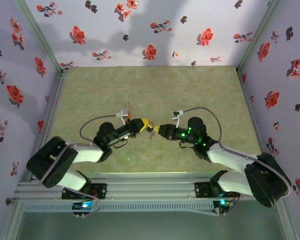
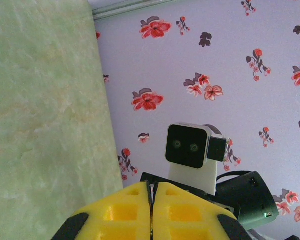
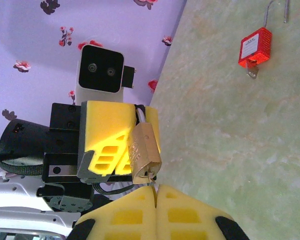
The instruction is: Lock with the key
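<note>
Top view: left gripper and right gripper meet nose to nose mid-table. Left wrist: its fingers are pressed shut. Right wrist: they clamp the brass padlock, base aimed straight at the right's closed fingertips; whether those pinch a key, I cannot tell.

The left arm and right arm bend inward from their bases, left pincer and right pincer nearly tip to tip, each one's yellow fingers pressed together.
</note>
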Robot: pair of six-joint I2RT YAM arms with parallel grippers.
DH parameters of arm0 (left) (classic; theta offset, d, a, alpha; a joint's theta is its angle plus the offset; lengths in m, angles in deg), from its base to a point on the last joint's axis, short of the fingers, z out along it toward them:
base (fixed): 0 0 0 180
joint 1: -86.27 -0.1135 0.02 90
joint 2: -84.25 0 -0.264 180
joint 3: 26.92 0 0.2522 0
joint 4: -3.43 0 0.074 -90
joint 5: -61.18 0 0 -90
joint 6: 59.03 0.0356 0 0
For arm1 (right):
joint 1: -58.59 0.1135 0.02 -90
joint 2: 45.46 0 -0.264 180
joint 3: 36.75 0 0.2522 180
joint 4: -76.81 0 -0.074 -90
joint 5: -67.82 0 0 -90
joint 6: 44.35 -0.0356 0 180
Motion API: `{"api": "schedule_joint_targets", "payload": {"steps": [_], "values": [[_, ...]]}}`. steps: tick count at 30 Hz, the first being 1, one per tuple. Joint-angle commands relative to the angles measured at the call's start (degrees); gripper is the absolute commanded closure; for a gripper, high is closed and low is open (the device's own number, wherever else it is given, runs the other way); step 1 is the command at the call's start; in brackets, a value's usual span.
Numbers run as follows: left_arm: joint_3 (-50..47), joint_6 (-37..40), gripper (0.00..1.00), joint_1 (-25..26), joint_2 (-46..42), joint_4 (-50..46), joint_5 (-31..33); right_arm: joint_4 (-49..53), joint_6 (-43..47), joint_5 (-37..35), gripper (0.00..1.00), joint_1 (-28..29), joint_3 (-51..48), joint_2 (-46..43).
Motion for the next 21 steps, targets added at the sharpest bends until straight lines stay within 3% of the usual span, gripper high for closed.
{"api": "schedule_joint_targets", "payload": {"steps": [1, 21], "values": [[-0.1, -0.1, 1.0, -0.7, -0.5, 3.3, 2.8, -0.5, 0.3, -0.1, 1.0, 0.5, -1.5, -1.5], [1.6, -1.0, 1.0, -1.0, 1.4, 3.2, 2.7, 6.0, 2.5, -1.1, 1.0, 0.6, -3.5, -7.7]]}}
